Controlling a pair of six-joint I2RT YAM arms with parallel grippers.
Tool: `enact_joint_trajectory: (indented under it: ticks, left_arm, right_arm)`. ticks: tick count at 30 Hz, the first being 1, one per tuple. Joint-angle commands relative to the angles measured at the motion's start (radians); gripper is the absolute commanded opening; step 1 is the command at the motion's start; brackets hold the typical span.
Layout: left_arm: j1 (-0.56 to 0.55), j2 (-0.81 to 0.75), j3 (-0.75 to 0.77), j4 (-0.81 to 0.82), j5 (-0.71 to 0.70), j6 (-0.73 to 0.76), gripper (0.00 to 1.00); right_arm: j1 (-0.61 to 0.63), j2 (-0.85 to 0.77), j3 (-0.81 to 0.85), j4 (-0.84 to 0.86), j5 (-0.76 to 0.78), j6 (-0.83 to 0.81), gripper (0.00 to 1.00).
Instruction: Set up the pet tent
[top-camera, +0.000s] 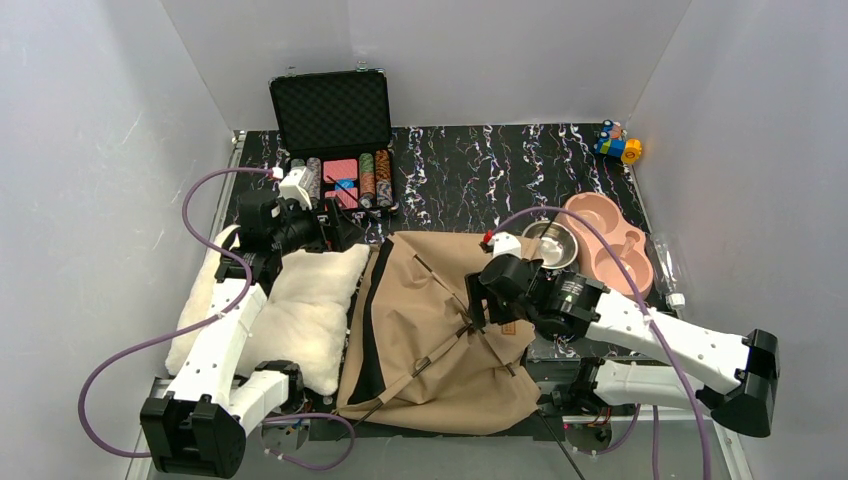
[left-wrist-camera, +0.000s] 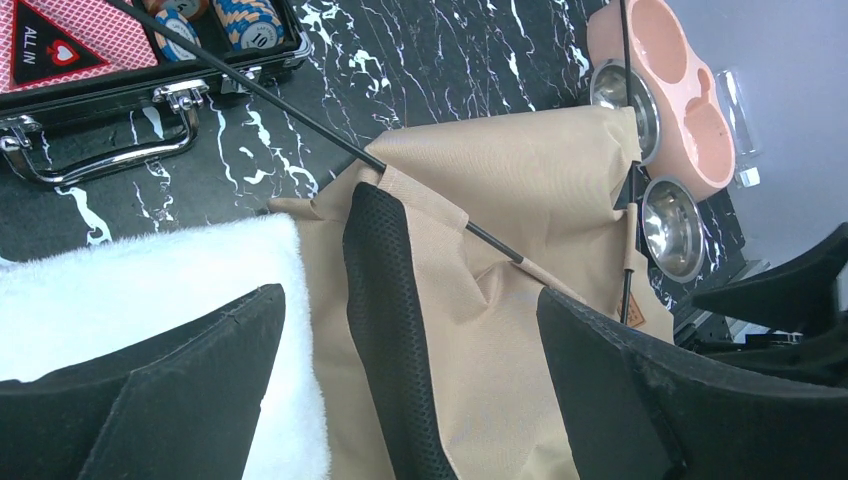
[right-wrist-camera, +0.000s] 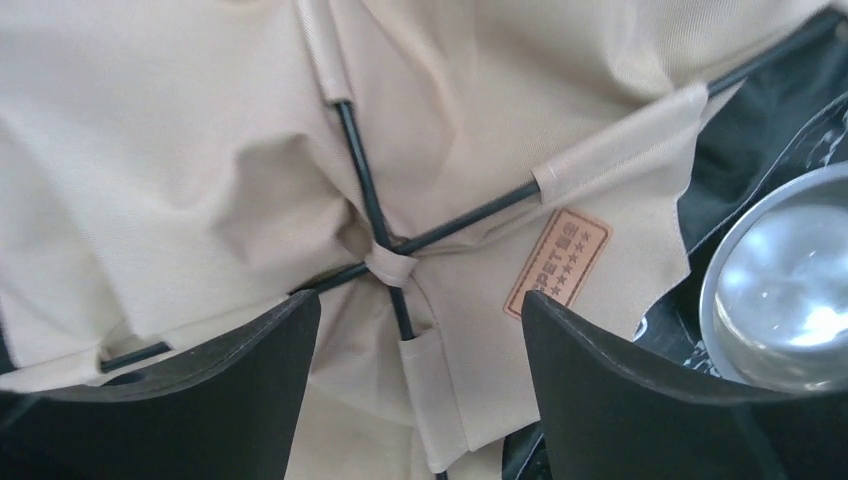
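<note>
The pet tent (top-camera: 430, 330) lies collapsed in the middle of the table, tan canvas with thin black poles crossing on top. In the right wrist view the poles' crossing (right-wrist-camera: 385, 255) is tied by a fabric loop, with the brown label patch (right-wrist-camera: 558, 262) beside it. My right gripper (top-camera: 478, 300) hangs open just over that crossing, its jaws (right-wrist-camera: 420, 300) either side of a pole sleeve and gripping nothing. My left gripper (top-camera: 350, 232) stands open above the tent's left edge, where a black mesh strip (left-wrist-camera: 385, 300) runs between its fingers (left-wrist-camera: 410, 300).
A fluffy cream cushion (top-camera: 300, 300) lies left of the tent, touching it. An open chip case (top-camera: 335, 140) stands at the back left. A pink feeder (top-camera: 610, 240) with a steel bowl (top-camera: 553, 243) sits right of the tent. A small toy (top-camera: 618, 146) is at the back right.
</note>
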Motion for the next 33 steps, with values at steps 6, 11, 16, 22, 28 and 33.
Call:
enact_joint_trajectory:
  ticks: [6, 11, 16, 22, 28, 33]
  left_arm:
    - [-0.005, 0.026, -0.009, -0.013, -0.056, -0.037, 0.98]
    - [-0.005, 0.071, 0.007, -0.011, -0.059, -0.055, 0.98]
    - [-0.005, 0.079, -0.024, 0.019, -0.011, -0.074, 0.98]
    - [-0.054, 0.158, -0.031, 0.043, 0.054, -0.088, 0.95]
    - [-0.109, 0.255, -0.012, 0.015, 0.04, -0.081, 0.88]
    - [-0.136, 0.311, 0.004, -0.006, 0.016, -0.073, 0.78]
  right_arm:
    - [-0.034, 0.173, 0.237, 0.19, 0.058, -0.272, 0.81]
    - [-0.075, 0.395, 0.353, 0.298, -0.014, -0.397, 0.69]
    - [-0.102, 0.577, 0.468, 0.329, -0.086, -0.464, 0.55]
    - [-0.11, 0.704, 0.523, 0.35, -0.145, -0.486, 0.46]
    - [-0.116, 0.746, 0.526, 0.371, -0.155, -0.495, 0.4]
    - [-0.121, 0.764, 0.529, 0.373, -0.147, -0.502, 0.37]
